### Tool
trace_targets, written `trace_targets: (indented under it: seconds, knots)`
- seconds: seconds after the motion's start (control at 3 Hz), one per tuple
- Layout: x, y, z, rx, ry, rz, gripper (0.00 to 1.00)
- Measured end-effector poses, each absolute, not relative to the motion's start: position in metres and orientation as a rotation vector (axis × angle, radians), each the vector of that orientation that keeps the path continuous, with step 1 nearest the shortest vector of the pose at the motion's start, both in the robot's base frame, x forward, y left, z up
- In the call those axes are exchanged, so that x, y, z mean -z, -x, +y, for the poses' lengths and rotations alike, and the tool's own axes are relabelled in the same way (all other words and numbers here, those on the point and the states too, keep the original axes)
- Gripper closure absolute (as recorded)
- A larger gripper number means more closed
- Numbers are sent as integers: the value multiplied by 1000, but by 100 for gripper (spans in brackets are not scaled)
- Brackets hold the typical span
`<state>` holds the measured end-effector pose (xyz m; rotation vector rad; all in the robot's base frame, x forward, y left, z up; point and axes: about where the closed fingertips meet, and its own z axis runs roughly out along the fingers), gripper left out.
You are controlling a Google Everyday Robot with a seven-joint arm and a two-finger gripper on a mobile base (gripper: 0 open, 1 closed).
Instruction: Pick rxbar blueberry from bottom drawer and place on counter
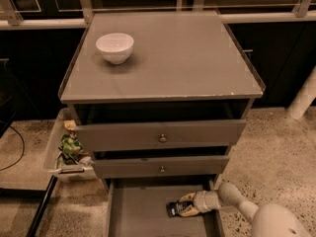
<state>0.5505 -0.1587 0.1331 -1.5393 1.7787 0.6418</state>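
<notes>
Down in the bottom drawer [138, 214], pulled out and open: the rxbar blueberry [173, 210], flat on the grey floor, right of middle, with its right end at the gripper [181, 207], reaching in low from the right at drawer height. Cannot tell whether clamped on the bar or merely against it. Probably light, thin and fairly stiff as snack bars go, under a slick, crinkly wrapper; hard to damage, but prone to sliding or pivoting in a loose hold. Best taken across the narrow width, close to the middle rather than by a sealed end flap, then lifted level to clear the drawer fronts above. Nothing besides the bar visible on the drawer floor, with the rear part hidden under the cabinet. Above, 2 knobbed drawers [160, 135], both slightly ajar, contents out of sight. Up on the counter [197, 58], 1 white bowl [115, 47] toward the rear left, seemingly with nothing in it. Beside the cabinet on the left, 1 pale bin [51, 154] on the ground, holding crumpled green and mixed packets [69, 148].
</notes>
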Motion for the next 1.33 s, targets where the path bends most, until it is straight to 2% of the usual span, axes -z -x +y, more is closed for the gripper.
trace_targets:
  seconds: [0.67, 1.33]
  knots:
    - [-257, -517, -190, -595, 1555, 1518, 100]
    - [-376, -513, -244, -352, 1662, 1476, 100]
